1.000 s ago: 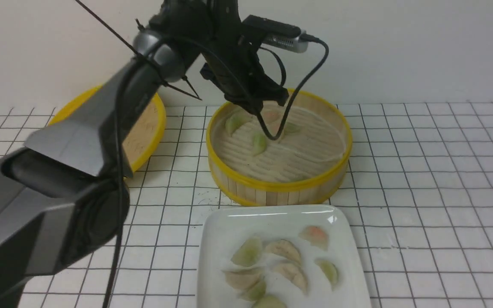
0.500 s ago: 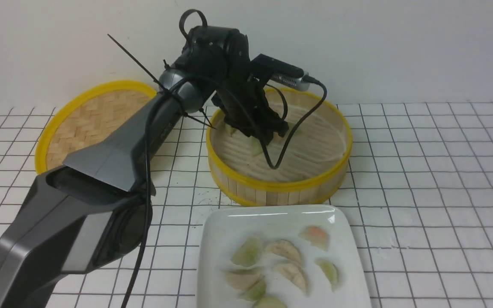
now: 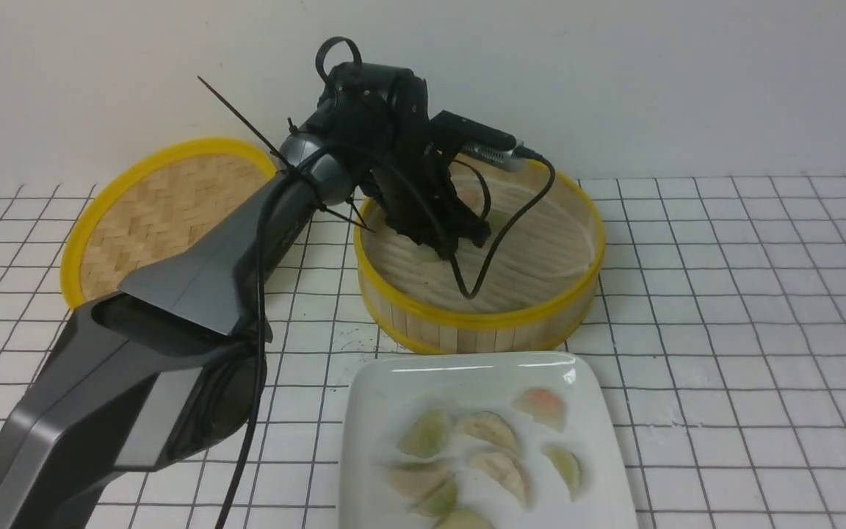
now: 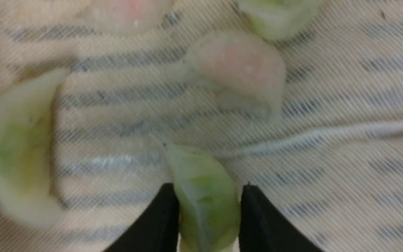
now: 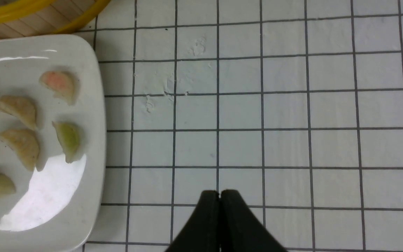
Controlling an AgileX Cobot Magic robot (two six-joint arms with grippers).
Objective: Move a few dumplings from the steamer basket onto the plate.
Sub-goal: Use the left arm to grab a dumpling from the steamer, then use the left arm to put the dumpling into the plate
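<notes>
Your left gripper [image 3: 460, 239] has come down since one second ago: then it hung above the far rim of the steamer basket [image 3: 482, 323] and the arm covered most of the woven lid [image 3: 158, 206]; now it is low inside the basket, over the floor at about 9 o'clock, and you can see most of the lid at 9 o'clock of the basket. Since half a second ago it has moved very little. In the left wrist view the two black fingers [image 4: 159, 217] stand on both sides of a green dumpling [image 4: 205, 206] and press on its sides, so the hand is clamped on it. This dumpling touches the ribbed floor. Near it in the basket lie a pink dumpling [image 4: 238, 66] and a bigger green dumpling [image 4: 16, 150]. From the front the gripper now hides the clamped dumpling, which was in plain sight one second ago. The plate [image 3: 379, 389] is at 6 o'clock of the basket, and the dumplings on it [image 3: 489, 428] lie as they did before. Your right gripper [image 5: 220, 196] has its fingers together, holds nothing, and hangs over the bare tiled table [image 5: 292, 112] at 3 o'clock of the plate.
</notes>
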